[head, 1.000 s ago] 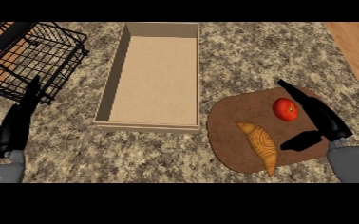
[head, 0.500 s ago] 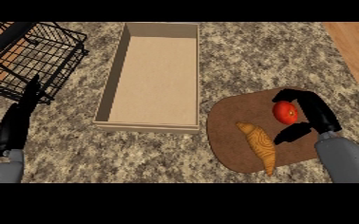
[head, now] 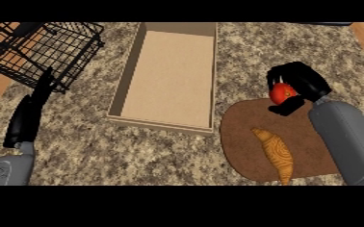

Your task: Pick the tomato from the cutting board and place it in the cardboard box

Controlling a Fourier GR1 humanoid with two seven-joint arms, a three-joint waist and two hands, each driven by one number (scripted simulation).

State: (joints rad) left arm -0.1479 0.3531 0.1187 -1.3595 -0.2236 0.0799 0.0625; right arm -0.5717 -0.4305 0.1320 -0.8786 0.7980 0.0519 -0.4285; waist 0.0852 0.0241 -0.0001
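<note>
Speckled stone bench (head: 171, 149) seen from steeply above. Right hand (head: 302, 81) sits at about 3 o'clock in the view, its black fingers (head: 288, 69) curled over and round the tomato (head: 282, 94), thumb tucked under it; only a red patch of the tomato shows between them. Hand and tomato lie at the 12 o'clock rim of the cutting board (head: 245, 139), a round brown board at roughly 5 o'clock in the view; whether the tomato touches the board or is clear of it cannot be told. Grey right forearm (head: 341, 134) runs down the board's 3 o'clock side to the lower edge. A croissant (head: 276, 155) lies on the board at its 6 o'clock part, long axis pointing from 11 toward 5, well apart from the tomato. Cardboard box (head: 128, 72), long and open-topped, occupies the upper middle of the view, just beside the board at the board's 10 o'clock; its floor is bare tan card. Black wire basket (head: 50, 53) stands at 10 o'clock, tilted relative to the box. Left hand (head: 28, 115) rests at 8 o'clock near the left edge, fingers straight and pointing up toward the basket's lower corner, holding nothing.
</note>
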